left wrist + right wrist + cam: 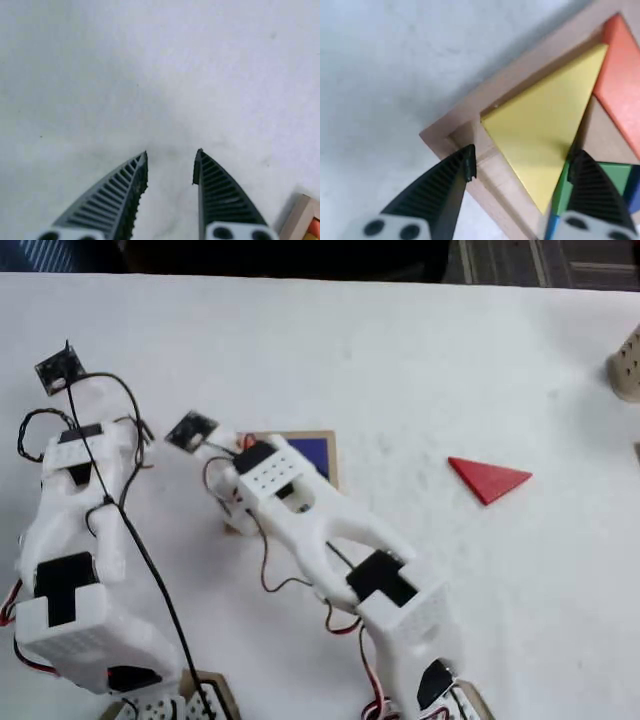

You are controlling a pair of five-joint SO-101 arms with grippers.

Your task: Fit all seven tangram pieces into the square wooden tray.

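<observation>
The white desk (420, 370) bears the square wooden tray (520, 75), which holds a yellow triangle (540, 135) and orange (620, 75), green (615, 175) and blue (312, 452) pieces. A red triangle (488, 480) lies well apart, at the tray's three o'clock. The right gripper (524, 162) gapes wide astride the yellow triangle, and the left gripper (172, 154) is parted above bare desk.

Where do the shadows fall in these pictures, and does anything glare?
High view: soft, pale shadows hug the arms on the white table; the red triangle casts barely any. Left wrist view: a dim grey patch lies on the table ahead of the left gripper. Right wrist view: the tray corner is shaded inside its rim; the yellow triangle is evenly lit, without glare.
</observation>
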